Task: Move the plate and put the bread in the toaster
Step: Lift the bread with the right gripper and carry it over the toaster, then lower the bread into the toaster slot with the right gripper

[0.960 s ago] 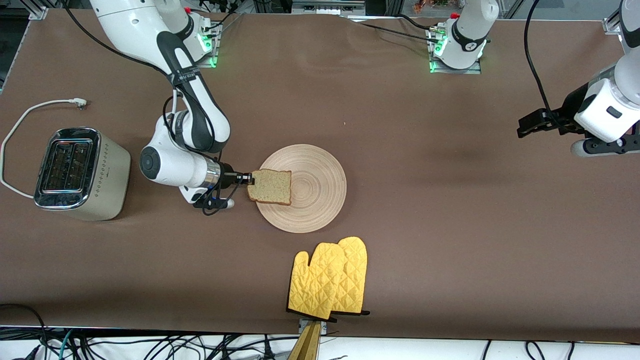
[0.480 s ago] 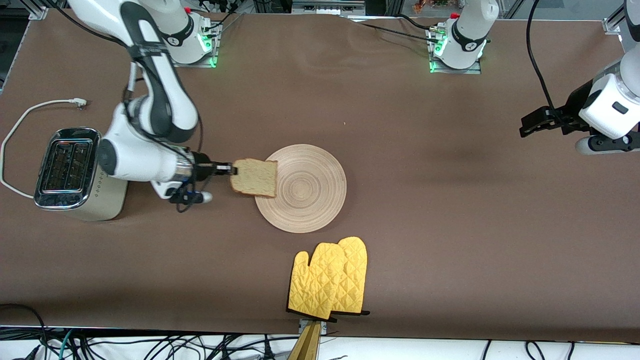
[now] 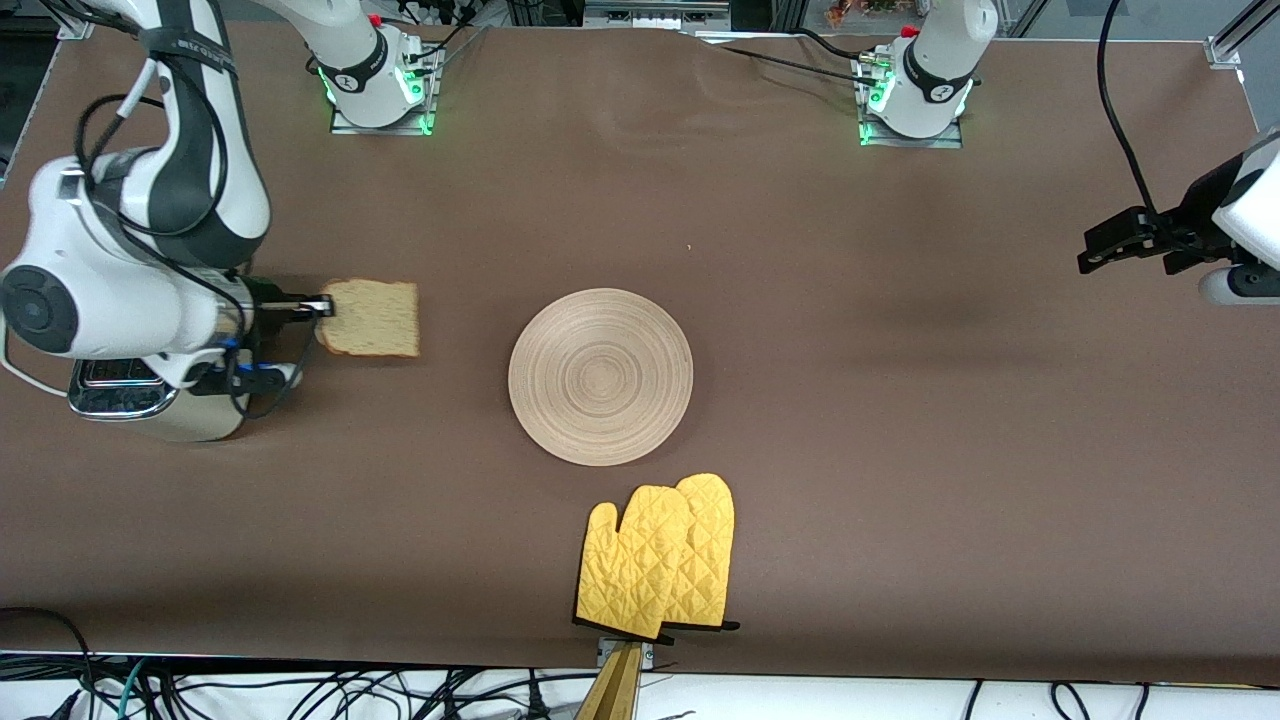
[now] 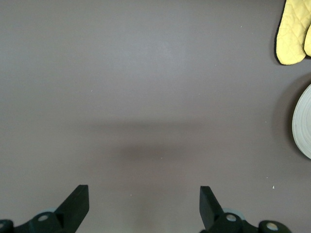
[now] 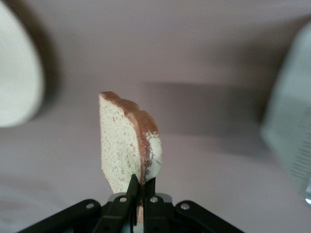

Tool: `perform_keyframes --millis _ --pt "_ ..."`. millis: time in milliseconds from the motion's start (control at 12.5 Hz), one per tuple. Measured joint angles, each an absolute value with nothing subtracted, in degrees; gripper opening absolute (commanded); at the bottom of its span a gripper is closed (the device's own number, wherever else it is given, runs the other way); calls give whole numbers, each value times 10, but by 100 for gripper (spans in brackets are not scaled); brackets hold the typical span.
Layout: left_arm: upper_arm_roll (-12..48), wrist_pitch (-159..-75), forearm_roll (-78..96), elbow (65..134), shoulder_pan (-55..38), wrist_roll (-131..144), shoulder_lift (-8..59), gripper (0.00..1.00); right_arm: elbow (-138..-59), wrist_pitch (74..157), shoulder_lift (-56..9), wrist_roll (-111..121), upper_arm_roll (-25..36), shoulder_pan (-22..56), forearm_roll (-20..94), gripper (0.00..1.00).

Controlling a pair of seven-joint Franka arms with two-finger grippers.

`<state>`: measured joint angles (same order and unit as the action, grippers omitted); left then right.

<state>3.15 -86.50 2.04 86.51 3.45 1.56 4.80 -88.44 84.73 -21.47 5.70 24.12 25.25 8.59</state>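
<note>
bread (image 3: 370,318): lifted off plate (image 3: 600,376), now pinched by one edge in right gripper (image 3: 322,306), carried toward 9 o'clock, beside toaster (image 3: 150,410); insertion pending. left gripper (image 4: 144,206): spread, waiting at table's 3 o'clock end

Desk (image 3: 850,400): plain matte brown.
Plate (image 3: 600,376): pale beige wood, concentric ring grooves.
Bread (image 3: 370,318): light brown, finely speckled, darker brown crust.
Toaster (image 3: 150,405): cream-beige body, shiny chrome top.
Oven mitts (image 3: 660,555): bright yellow, diamond quilting, black edging.
Right claw (image 5: 140,187): black fingers.
Left claw (image 4: 144,204): black fingers.
Arms: white with dark grey joints.
</note>
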Motion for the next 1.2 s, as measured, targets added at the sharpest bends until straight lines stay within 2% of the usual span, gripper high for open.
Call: perform_keyframes --millis 400,800,1200 --pt "34 -865 20 865 34 8 48 100 -842 808 -214 136 326 249 -80 0" --pt "39 -865 20 865 32 8 48 100 -830 836 -224 136 330 251 -207 0" --pt "39 -865 20 864 31 8 48 100 -829 882 -247 136 330 247 -224 0"
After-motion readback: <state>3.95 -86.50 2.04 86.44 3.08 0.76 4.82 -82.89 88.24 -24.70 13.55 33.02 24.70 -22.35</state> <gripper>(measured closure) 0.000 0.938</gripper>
